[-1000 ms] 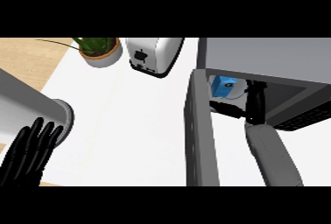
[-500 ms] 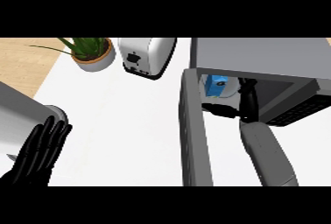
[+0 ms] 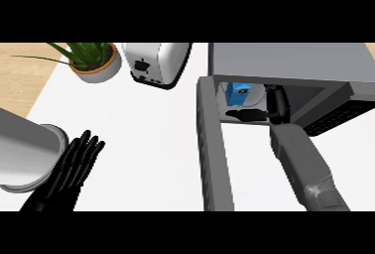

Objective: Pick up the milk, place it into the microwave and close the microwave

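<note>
- The milk [image 3: 238,93], a small blue carton, stands upright inside the microwave [image 3: 293,62], at the left side of the open cavity near its back.
- The microwave sits at the upper right of the white counter [image 3: 147,134]. Its dark control panel is on the right side of the front.
- The microwave door [image 3: 212,158] is open. It swings out towards the lower edge of the view and shows edge-on as a long grey slab left of the cavity.
- The right robot hand [image 3: 275,103] reaches into the cavity, just right of the milk. Its fingers lie straight and point towards the back, and its thumb sticks out leftward below the carton. The fingers are apart and not curled round the milk, and a pale gap shows between them and the carton.
- The right forearm [image 3: 304,163] runs from the lower edge of the view up to the mouth of the cavity.
- The left robot hand [image 3: 70,173] rests at the lower left over the counter, fingers straight and slightly spread, holding nothing.
- A toaster [image 3: 155,64] stands at the back of the counter, left of the microwave, with a potted plant [image 3: 92,62] just to its left.
</note>
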You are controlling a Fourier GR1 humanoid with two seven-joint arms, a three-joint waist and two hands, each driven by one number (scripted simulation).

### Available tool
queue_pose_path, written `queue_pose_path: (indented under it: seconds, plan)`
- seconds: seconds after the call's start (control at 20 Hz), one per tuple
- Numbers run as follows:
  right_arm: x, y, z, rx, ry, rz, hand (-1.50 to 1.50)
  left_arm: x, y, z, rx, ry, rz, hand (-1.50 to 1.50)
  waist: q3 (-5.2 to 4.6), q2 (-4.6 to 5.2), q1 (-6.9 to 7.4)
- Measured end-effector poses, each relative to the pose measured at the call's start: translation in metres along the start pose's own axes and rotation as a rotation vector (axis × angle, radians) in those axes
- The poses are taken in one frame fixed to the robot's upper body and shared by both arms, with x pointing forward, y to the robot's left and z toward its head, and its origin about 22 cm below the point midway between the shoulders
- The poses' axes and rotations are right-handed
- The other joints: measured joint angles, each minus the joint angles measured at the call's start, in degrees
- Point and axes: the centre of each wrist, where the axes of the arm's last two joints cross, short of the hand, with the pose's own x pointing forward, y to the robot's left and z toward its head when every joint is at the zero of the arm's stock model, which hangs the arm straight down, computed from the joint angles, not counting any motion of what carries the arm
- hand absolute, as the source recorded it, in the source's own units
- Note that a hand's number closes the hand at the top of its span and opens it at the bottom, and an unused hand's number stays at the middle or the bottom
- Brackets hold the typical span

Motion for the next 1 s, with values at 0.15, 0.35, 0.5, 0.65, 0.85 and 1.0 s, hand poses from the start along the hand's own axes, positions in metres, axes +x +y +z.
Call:
queue_pose_path:
  seconds: [0.15,0.35,0.5,0.65,0.85,1.0]
  plan:
    - [-0.009,-0.001,0.006,0.016,0.039,-0.055,-1.5,-0.009,-0.004,-0.008,-0.059,0.022,-0.007,1.5,0.01,-0.08,-1.04]
    - [-0.02,-0.011,0.017,0.023,0.052,-0.087,-1.5,-0.018,-0.012,-0.025,-0.138,0.047,-0.024,1.5,0.0,-0.35,-2.24]
    - [-0.027,-0.008,0.032,0.034,0.048,-0.098,-1.5,-0.025,-0.017,-0.03,-0.189,0.057,-0.044,1.5,-0.04,-0.65,-2.87]
    - [-0.031,-0.012,0.046,0.049,0.038,-0.118,-1.5,-0.03,-0.024,-0.039,-0.216,0.084,-0.052,1.5,-0.05,-0.89,-3.5]
    - [-0.029,-0.022,0.065,0.07,0.042,-0.129,-1.5,-0.044,-0.031,-0.053,-0.24,0.109,-0.086,1.5,-0.1,-1.16,-4.34]
    - [-0.028,-0.036,0.082,0.08,0.041,-0.126,-1.5,-0.055,-0.043,-0.062,-0.303,0.142,-0.12,1.5,-0.12,-1.24,-4.8]
